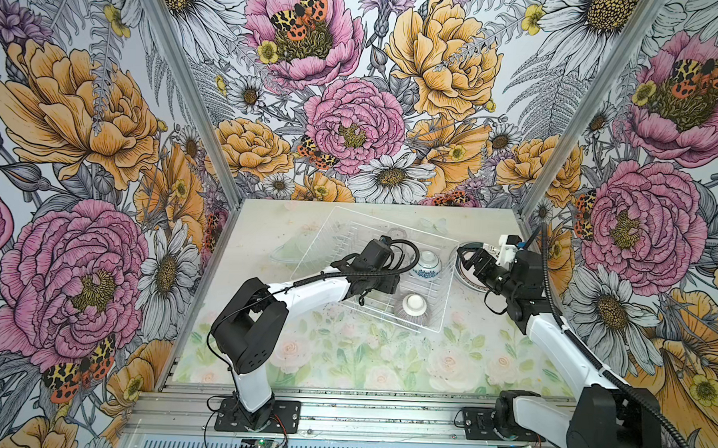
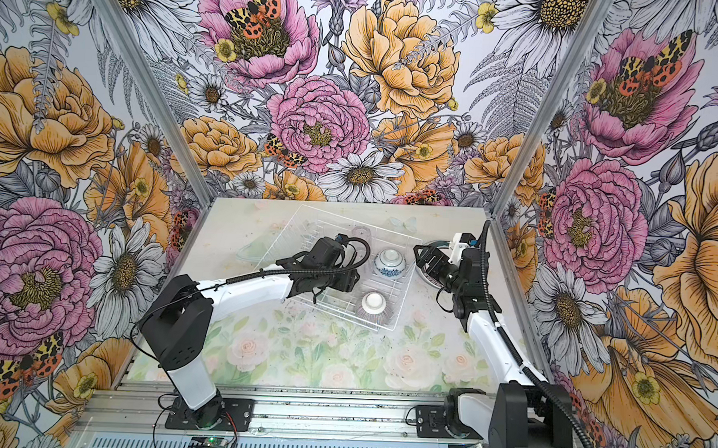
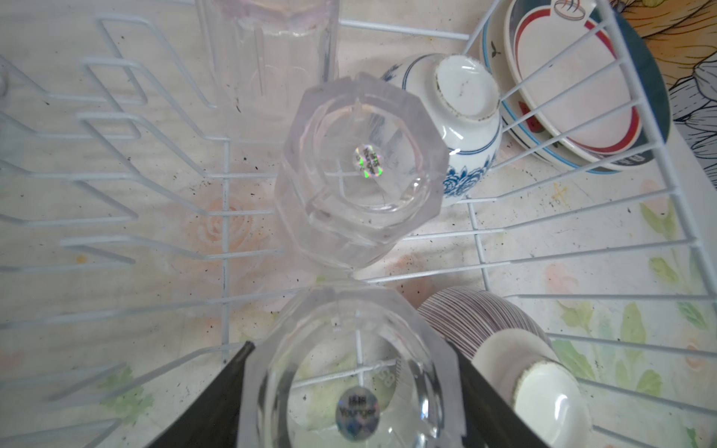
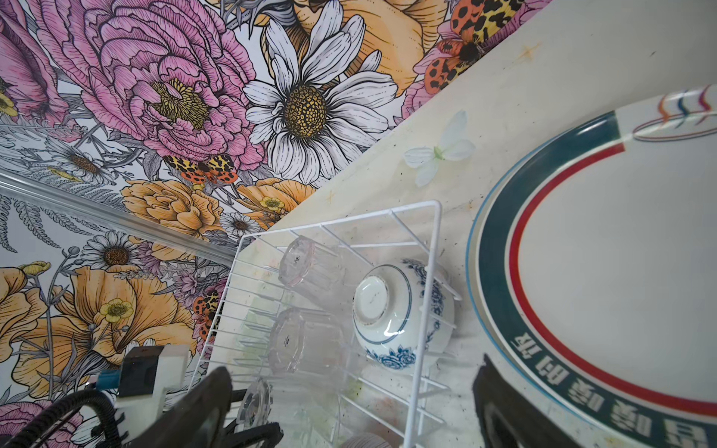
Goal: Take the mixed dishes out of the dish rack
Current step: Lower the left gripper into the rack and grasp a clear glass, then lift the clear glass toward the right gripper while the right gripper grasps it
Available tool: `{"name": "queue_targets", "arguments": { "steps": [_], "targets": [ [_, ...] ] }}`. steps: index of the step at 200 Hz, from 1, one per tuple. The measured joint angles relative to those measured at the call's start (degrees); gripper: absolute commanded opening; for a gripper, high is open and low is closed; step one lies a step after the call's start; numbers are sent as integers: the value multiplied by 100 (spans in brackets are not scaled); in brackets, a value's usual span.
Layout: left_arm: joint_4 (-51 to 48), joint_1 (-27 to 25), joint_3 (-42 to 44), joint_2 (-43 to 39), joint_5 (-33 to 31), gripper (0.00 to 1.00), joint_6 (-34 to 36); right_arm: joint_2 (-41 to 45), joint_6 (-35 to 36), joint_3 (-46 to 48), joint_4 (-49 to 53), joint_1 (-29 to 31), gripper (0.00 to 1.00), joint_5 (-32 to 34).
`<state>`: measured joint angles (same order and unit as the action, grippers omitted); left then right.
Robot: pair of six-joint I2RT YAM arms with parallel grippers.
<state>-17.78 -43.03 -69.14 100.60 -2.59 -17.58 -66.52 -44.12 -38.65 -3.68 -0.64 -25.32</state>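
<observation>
Tumbler (image 3: 349,372) between fingers (image 3: 209,407), ribbed bowl (image 3: 477,322) close

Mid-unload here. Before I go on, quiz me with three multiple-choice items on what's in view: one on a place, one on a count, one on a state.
1. Where does the teal-and-red-rimmed plate lie relative to the dish rack?
A. In a slot inside it
B. Outside it, on the table, atop the watermelon-print plate
C. Beneath it

2. How many clear glass tumblers stand in the rack?
A. One
B. Two
C. Three

3. How does the blue-and-white floral bowl sit?
A. Upside down, foot on top
B. Mouth up
C. Broken in pieces

Answers:
1 B: both wrist views show it beyond the rack's wire wall, with the other plate's rim under it.
2 C: the left wrist view shows three tumblers in a row.
3 A: its bare white foot ring faces up.
</observation>
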Motion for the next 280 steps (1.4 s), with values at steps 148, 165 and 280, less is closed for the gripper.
{"name": "queue_targets", "arguments": {
  "steps": [148, 165, 280],
  "targets": [
    [28, 466, 605, -1034, 422, 58, -267, -463, -153, 0, -474, 433, 94, -50],
    [317, 772, 872, -1259, 737, 57, -514, -562, -151, 0, -640, 581, 93, -48],
    [1860, 1814, 1519, -2306, 1775, 58, -2149, -1233, 756, -498, -1853, 2465, 73, -4]
  ]
}}
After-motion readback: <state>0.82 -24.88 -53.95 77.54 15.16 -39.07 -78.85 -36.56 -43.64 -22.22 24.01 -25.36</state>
